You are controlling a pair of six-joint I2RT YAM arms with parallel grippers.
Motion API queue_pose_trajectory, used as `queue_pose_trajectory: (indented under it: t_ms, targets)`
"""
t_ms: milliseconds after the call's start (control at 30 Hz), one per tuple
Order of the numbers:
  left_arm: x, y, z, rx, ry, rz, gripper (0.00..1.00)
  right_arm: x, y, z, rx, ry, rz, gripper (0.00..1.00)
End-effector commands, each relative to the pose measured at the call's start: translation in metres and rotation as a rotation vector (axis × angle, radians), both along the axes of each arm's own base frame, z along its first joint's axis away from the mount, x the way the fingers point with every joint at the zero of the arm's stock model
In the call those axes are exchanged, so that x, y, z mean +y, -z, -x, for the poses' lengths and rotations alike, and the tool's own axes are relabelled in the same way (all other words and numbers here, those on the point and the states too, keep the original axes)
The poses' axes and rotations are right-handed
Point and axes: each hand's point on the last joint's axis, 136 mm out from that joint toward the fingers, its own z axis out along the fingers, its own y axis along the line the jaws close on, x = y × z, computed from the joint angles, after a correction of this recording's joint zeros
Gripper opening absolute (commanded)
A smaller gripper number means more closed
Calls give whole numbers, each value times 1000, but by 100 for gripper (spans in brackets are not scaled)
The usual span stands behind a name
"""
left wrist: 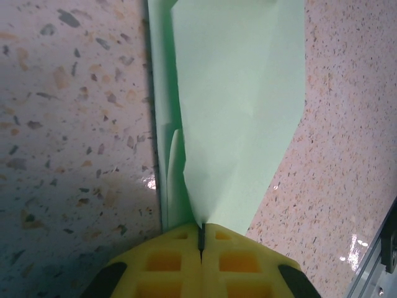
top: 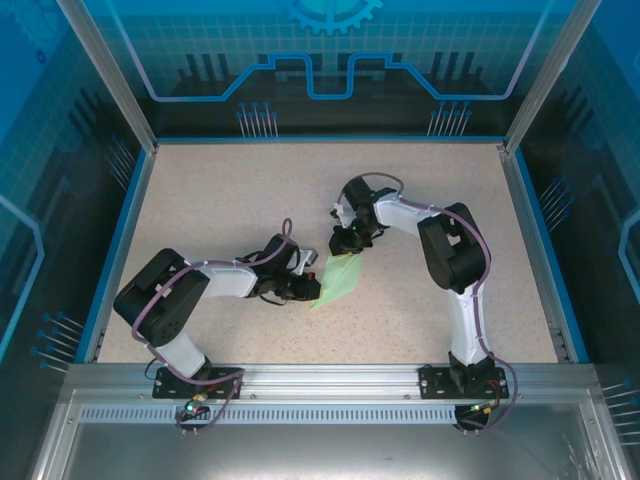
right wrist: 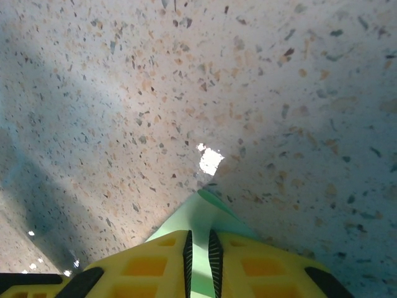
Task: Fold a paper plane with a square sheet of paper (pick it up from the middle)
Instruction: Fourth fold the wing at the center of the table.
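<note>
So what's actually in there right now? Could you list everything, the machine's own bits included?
folded paper: one, pale green, mid-table, between the two hands
table: one, speckled beige with a blue rim, fills the floor of the enclosure
walls: three, blue with a printed line pattern, at the back and both sides
metal rail: one, silver, along the near edge, both arms bolted to it
left arm: one, black and white, near left
right arm: one, black and white, near right
left hand: one, yellow fingers, shut on one end of the paper
right hand: one, yellow fingers, the paper's other end in the narrow gap between them
</note>
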Motion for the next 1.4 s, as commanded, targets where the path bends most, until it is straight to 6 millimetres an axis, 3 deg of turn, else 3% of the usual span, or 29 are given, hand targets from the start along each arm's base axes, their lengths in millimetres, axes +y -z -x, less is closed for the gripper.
queue_pose_trajectory:
  t_ms: [0,500,667,900,1133,1233,1367]
  targets:
    - [12,7,5,25,-27,-27,0,-20,26,7,37,-14,127,19]
    - [23,21,8,55,-59,-69,0,-23,30,6,41,-11,153,18]
    - [28,31,9,75,-62,-112,0,-22,21,3,23,-5,141,18]
    - [31,43,10,102,-55,-154,0,-17,-6,-5,-39,17,97,23]
    - [32,50,10,111,-50,-166,0,-23,-55,-12,-157,52,55,28]
    - [32,52,11,112,-49,-166,0,-26,-72,-5,-186,52,35,28]
    - [32,47,9,97,-52,-156,0,-17,-81,20,-161,26,-45,27]
